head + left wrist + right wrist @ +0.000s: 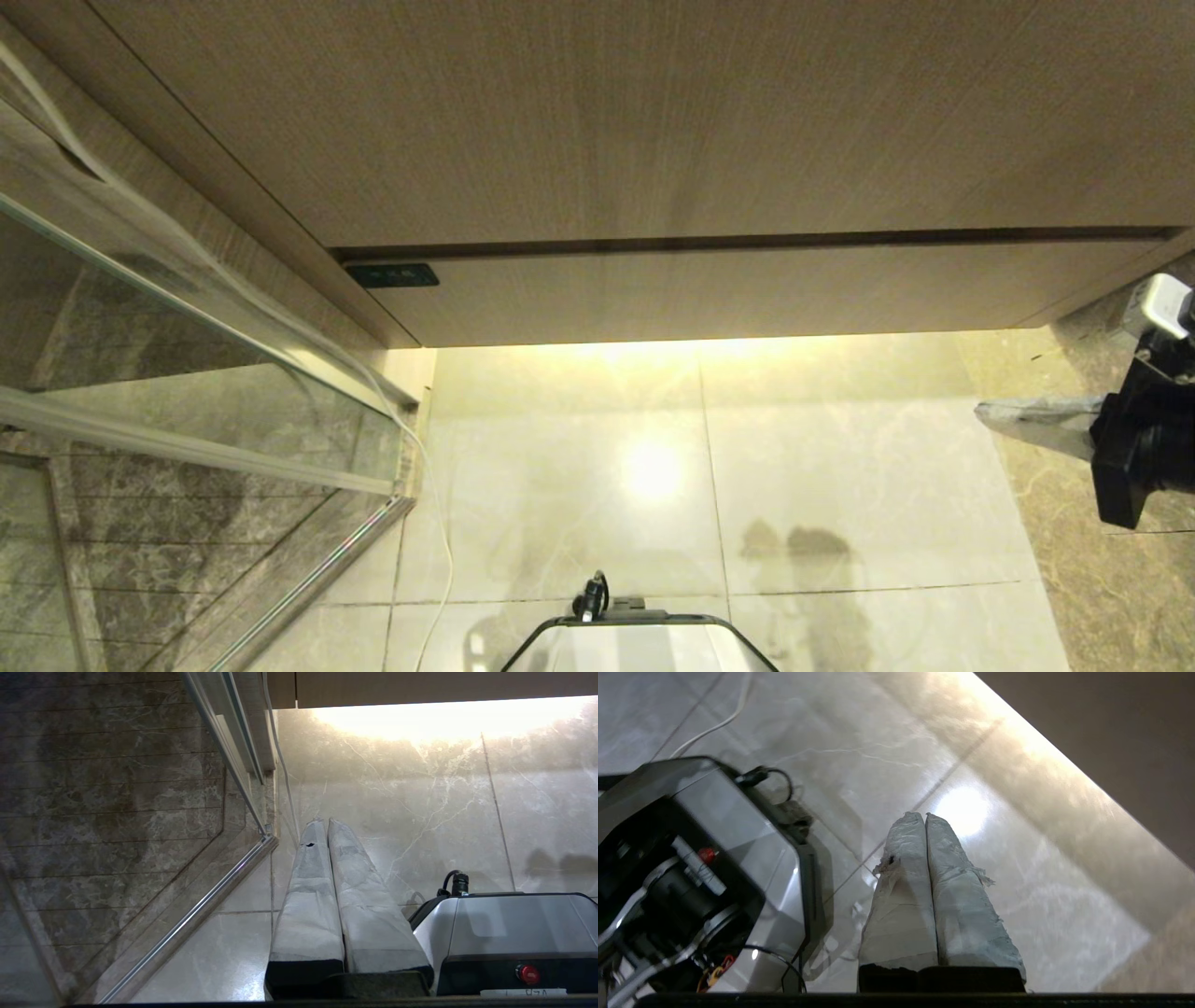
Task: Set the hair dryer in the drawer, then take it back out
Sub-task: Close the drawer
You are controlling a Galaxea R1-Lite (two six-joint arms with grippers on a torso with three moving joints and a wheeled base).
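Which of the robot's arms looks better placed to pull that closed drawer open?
The right, probably. Its tool is raised beside the drawer, fingers shut and empty. The left tool hangs low over the floor.

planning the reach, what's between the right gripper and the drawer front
Nothing: in the head view only bare floor tile lies between the right gripper, shut and empty, and the closed drawer.

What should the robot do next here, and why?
Probably swing the right claw in from the right edge toward the drawer and hook its front to pull it out. The drawer with the dark label sits shut, both claws are closed and empty, and no hair dryer is in view.
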